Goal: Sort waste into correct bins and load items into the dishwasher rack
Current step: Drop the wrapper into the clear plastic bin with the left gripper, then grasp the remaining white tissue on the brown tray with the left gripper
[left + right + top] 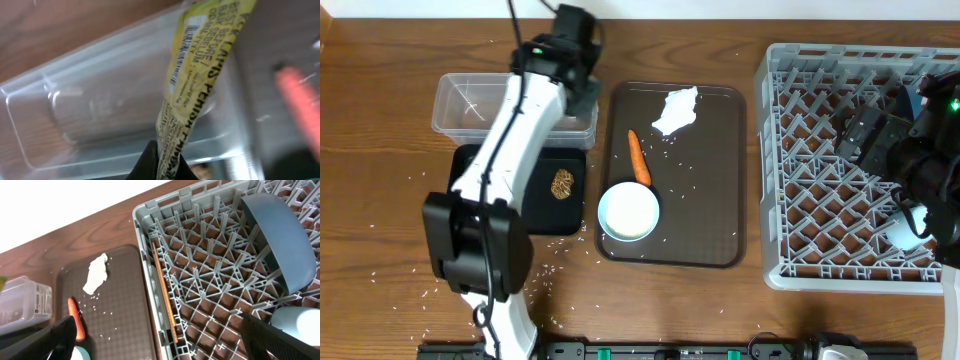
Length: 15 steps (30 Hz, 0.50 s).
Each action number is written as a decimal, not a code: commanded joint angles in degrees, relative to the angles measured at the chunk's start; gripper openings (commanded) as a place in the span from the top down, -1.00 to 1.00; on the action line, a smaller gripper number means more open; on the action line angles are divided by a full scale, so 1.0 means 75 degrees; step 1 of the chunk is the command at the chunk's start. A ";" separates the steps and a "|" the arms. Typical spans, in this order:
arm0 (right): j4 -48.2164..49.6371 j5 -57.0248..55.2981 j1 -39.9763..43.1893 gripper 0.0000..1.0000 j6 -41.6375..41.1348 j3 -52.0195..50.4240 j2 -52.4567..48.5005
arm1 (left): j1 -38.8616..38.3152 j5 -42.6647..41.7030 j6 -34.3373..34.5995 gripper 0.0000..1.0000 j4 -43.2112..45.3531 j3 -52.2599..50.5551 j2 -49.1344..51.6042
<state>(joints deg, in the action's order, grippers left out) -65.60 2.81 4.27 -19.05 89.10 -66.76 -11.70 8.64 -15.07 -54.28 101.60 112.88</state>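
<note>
My left gripper [162, 167] is shut on the yellow-green wrapper [200, 75] and holds it hanging over the clear tub [100, 110], which also shows overhead [470, 105]. The black tray [535, 215] holds the brown food lump [562, 184]. The tissue [675, 110], carrot [638, 158] and white bowl [628, 212] lie on the brown serving tray. My right gripper [165, 345] is open and empty above the grey rack. The dark-blue dish [280, 240] stands in the rack with the light-blue cup [300, 322] beside it. The pinkish-white cup is out of view.
The brown serving tray [710, 180] sits between the bins and the rack. Loose rice grains [555, 270] are scattered on the wooden table and on the serving tray. My left arm [510, 150] stretches over the black tray.
</note>
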 commanded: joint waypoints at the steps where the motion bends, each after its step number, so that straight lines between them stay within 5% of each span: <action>1: -0.0006 0.0003 0.0050 -0.99 0.0064 0.0017 0.0000 | 0.0329 -0.0242 -0.0871 0.88 -0.0096 -0.0146 0.0082; 8: -0.0006 0.0003 0.0050 -0.98 0.0061 0.0017 0.0000 | 0.0796 -0.1349 -0.2468 0.76 -0.0105 -0.0166 0.0108; 10: -0.0026 0.0003 0.0050 -0.99 0.0064 0.0017 0.0000 | 0.0764 -0.1352 -0.2535 -0.03 -0.0085 -0.0154 0.0038; 12: -0.0070 0.0003 0.0050 -0.98 0.0061 0.0017 0.0000 | 0.0697 -0.1349 -0.2532 -0.55 -0.0090 -0.0117 -0.0026; 15: -0.0117 0.0003 0.0050 -0.99 0.0064 0.0017 0.0000 | 0.0440 -0.1763 -0.2250 -0.64 -0.0082 -0.0102 -0.0163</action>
<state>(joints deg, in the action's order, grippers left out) -66.26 2.81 4.27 -19.05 89.10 -66.76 -6.59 -0.30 -31.38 -54.94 100.09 113.89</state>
